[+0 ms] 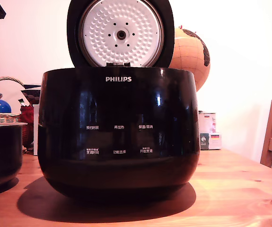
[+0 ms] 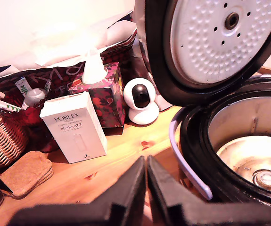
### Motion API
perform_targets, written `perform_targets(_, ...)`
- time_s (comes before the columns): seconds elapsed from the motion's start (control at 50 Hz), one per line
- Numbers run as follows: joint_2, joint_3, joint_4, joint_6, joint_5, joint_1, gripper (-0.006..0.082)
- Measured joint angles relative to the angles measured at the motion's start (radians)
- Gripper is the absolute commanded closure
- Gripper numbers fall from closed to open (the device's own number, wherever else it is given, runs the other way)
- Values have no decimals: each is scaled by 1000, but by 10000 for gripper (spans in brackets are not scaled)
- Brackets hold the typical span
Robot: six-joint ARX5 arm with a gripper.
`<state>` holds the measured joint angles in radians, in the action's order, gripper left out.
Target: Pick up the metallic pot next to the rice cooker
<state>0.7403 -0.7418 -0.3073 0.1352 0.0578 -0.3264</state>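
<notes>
Its fingers pressed together on nothing, the end effector (image 2: 146, 181) near the Philips rice cooker (image 1: 118, 130) doesn't have the raised lid (image 2: 210, 44) between it and the metallic pot (image 1: 2, 151) at the exterior view's left.

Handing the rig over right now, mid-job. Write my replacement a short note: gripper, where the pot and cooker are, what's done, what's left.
Gripper: fingers together, holding nothing, above the table beside the cooker.
Cooker: centre of the table, lid up; the wrist view shows its cavity without a pot.
Pot: at the exterior view's left edge, standing on the table, apart from the cooker, only partly in frame. Not in the wrist view.
Done: nothing yet; pot untouched.
Left: open the gripper, move to the pot, grasp its rim, lift.
</notes>
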Motion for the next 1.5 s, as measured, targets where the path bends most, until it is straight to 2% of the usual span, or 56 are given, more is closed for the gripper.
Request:
perform_targets(0.2,-2,13,194,-2,0,0,789)
perform_targets(0.46,-4,13,203,-10,5,43,789)
perform_targets(0.64,-8,5,71,-10,60,149,789)
perform_targets(0.86,-17,-99,-222,1,260,265,789)
perform_targets(0.88,-19,-110,-252,55,274,272,789)
perform_targets(0.92,-23,-130,-314,55,309,283,789)
perform_targets(0.94,-26,-135,-340,136,317,285,789)
perform_targets(1.0,-30,-142,-421,143,327,288,789)
perform_targets(1.02,-32,-142,-445,233,327,288,789)
perform_targets(1.06,-32,-142,-499,233,328,288,789)
perform_targets(1.08,-32,-142,-520,332,327,288,789)
perform_targets(1.14,-25,-142,-576,345,320,288,789)
perform_targets(1.16,-21,-142,-589,451,315,288,789)
perform_targets(1.2,-10,-142,-615,455,304,288,788)
perform_targets(1.22,-4,-142,-626,521,296,288,784)
perform_targets(1.28,18,-142,-656,523,279,288,741)
perform_targets(1.3,27,-142,-665,571,278,288,712)
perform_targets(1.34,50,-142,-678,575,275,288,636)
perform_targets(1.36,61,-142,-681,612,274,288,592)
perform_targets(1.44,102,-142,-684,636,274,288,379)
perform_targets(1.5,134,-142,-684,643,274,288,285)
